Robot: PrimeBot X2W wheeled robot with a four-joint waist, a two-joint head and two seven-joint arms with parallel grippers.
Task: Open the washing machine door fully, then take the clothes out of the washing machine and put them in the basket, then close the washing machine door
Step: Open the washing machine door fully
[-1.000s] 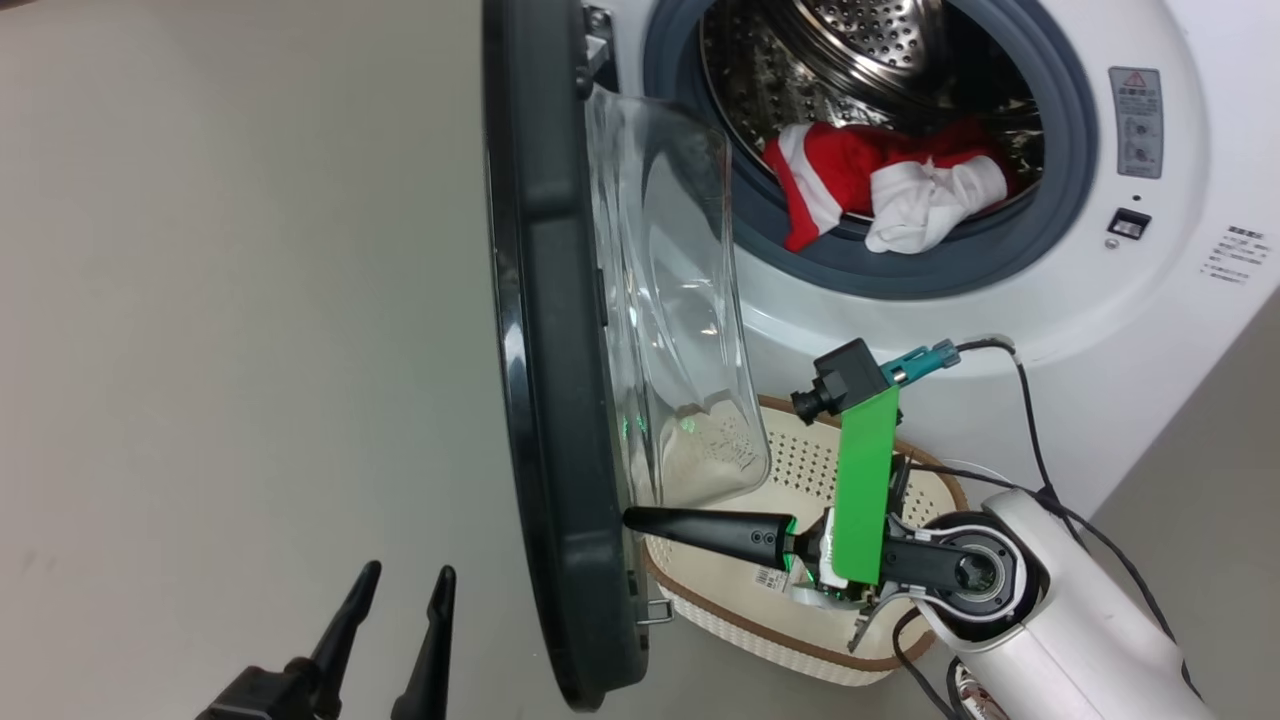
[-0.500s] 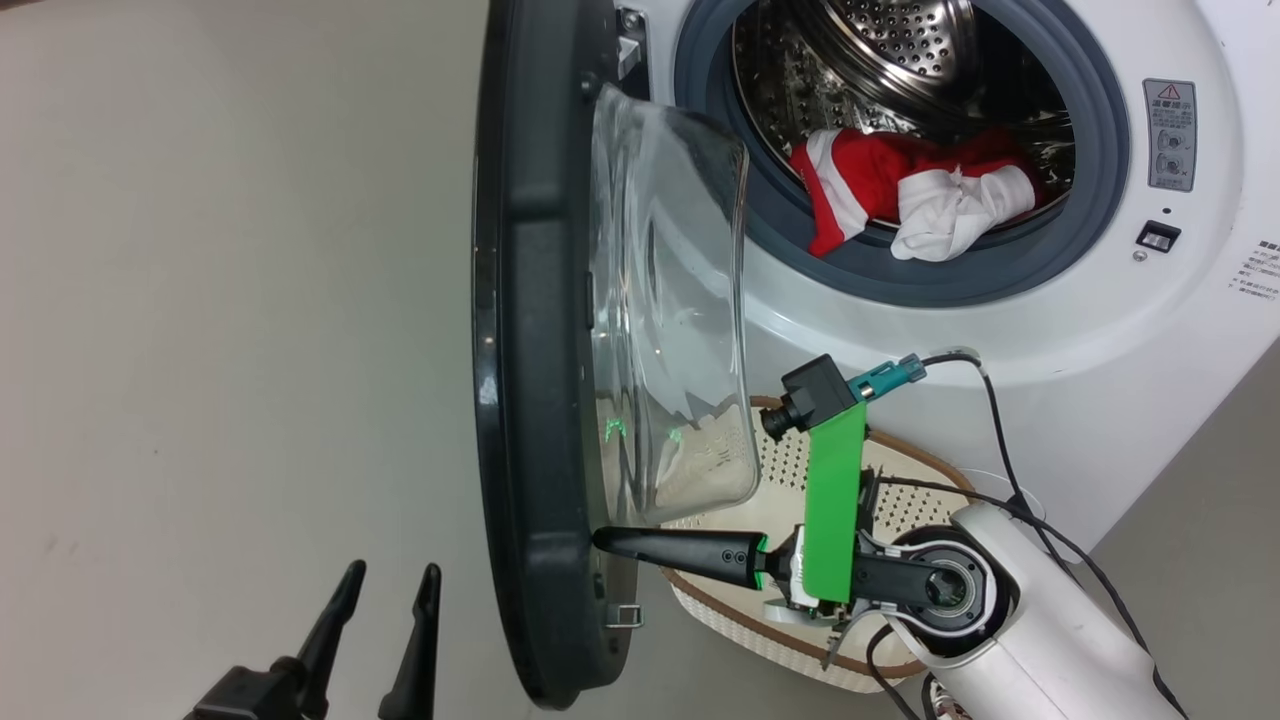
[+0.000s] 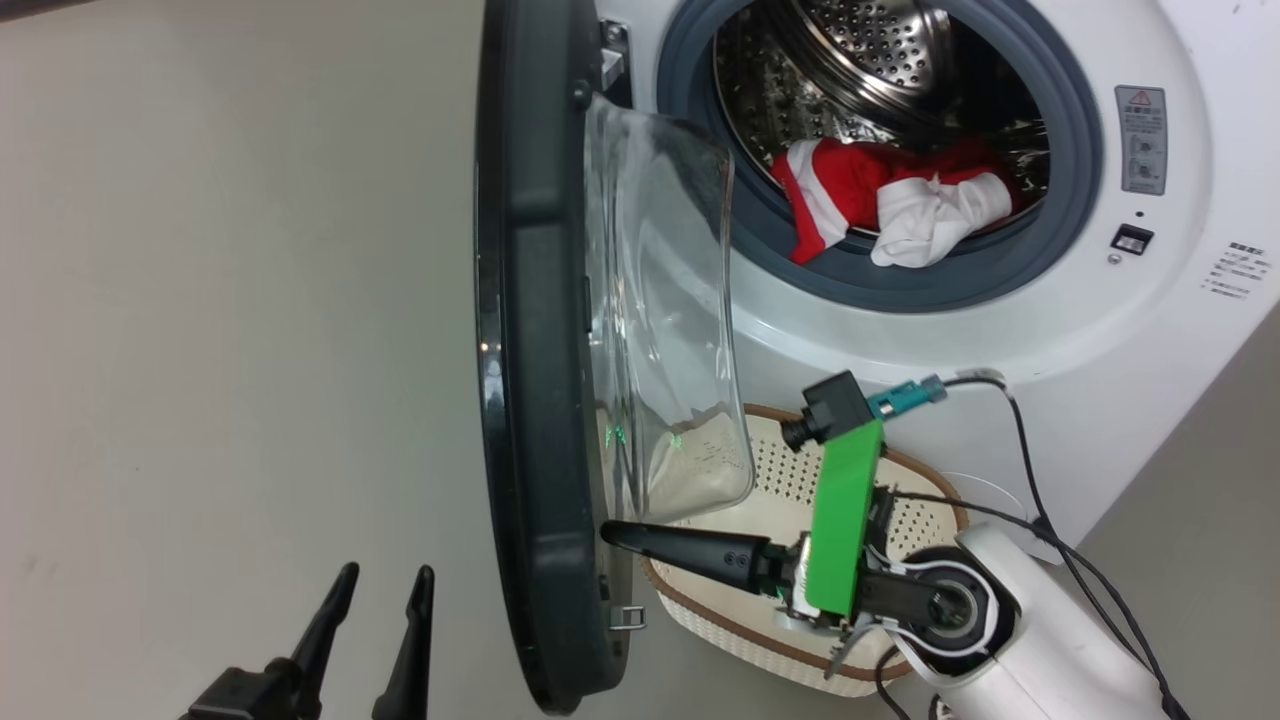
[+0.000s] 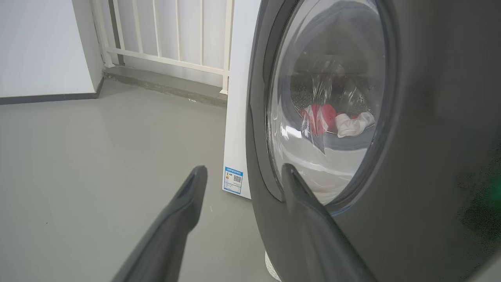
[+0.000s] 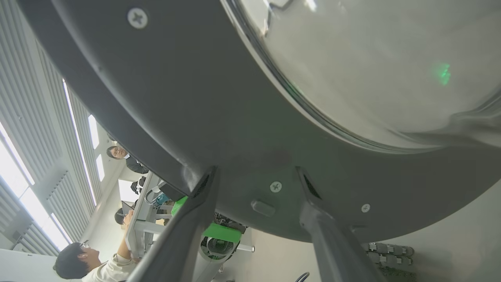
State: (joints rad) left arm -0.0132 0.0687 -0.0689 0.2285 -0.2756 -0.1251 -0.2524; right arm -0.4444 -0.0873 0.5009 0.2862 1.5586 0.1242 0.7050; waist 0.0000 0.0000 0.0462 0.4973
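Grey floor [image 3: 250, 300]; black-ringed washing machine door [image 3: 535, 350], glass bulging; left hand [image 3: 387, 570] and right hand [image 5: 255, 172] released.

Right gripper [image 5: 254, 171]: closed earlier, fingers now spread wide, tips apart against dark inner rim of washing machine door [image 5: 188, 102], clamping nothing. Whole head view drifted between frames: camera motion, not objects. Any change in door swing too slight to tell.
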